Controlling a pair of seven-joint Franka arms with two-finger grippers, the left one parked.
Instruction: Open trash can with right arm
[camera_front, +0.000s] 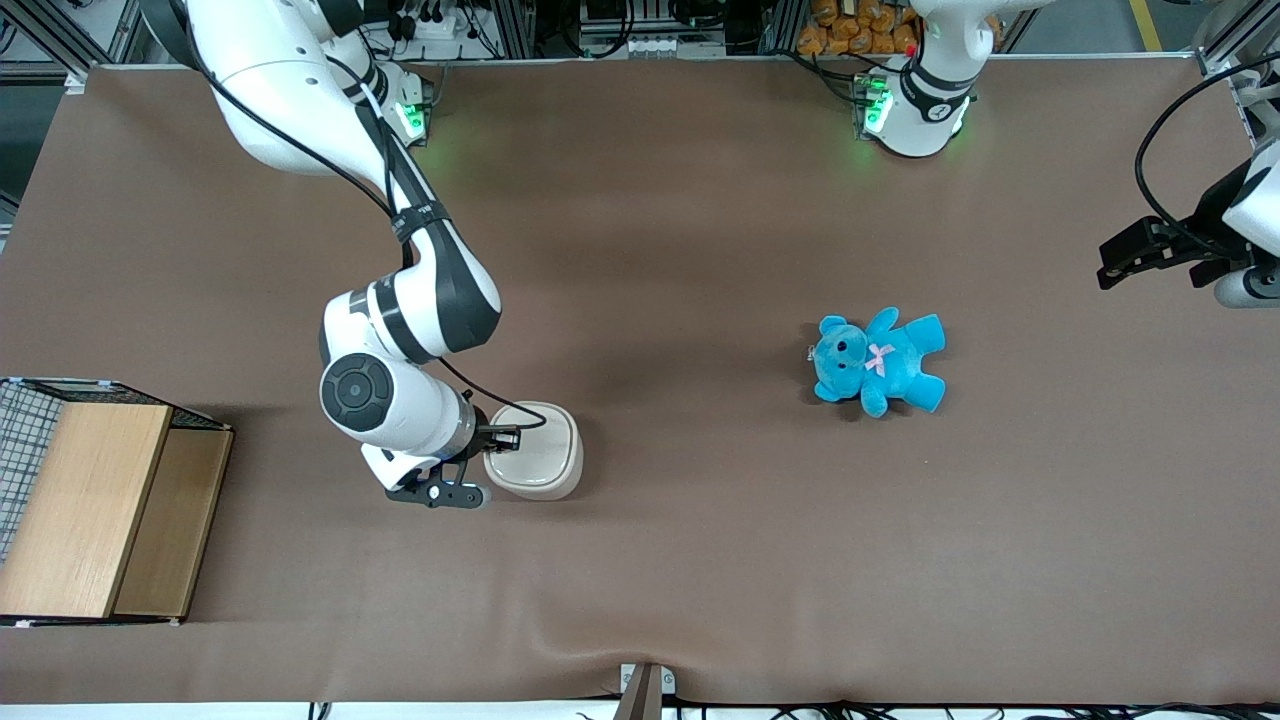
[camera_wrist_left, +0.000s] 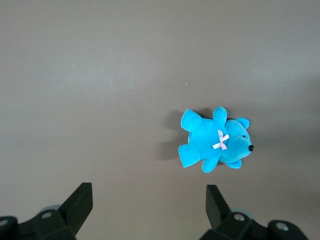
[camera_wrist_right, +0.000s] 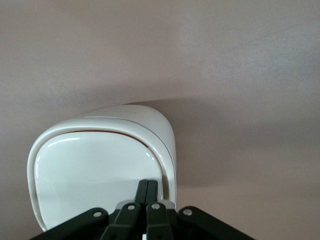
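Note:
The trash can (camera_front: 540, 455) is a small cream-white bin standing on the brown table, its smooth lid (camera_wrist_right: 90, 172) lying down with only a thin dark seam along the rim. The right arm (camera_front: 400, 330) reaches down beside it. Its black gripper (camera_front: 505, 437) is shut, fingers pressed together with nothing between them. The gripper (camera_wrist_right: 148, 184) has its tips over the lid's edge, on the side toward the working arm's end of the table. Whether they touch the lid I cannot tell.
A blue teddy bear (camera_front: 878, 360) lies on the table toward the parked arm's end, also seen as the teddy bear (camera_wrist_left: 215, 142). A wooden box with wire mesh (camera_front: 90, 510) stands at the working arm's end, near the table's edge.

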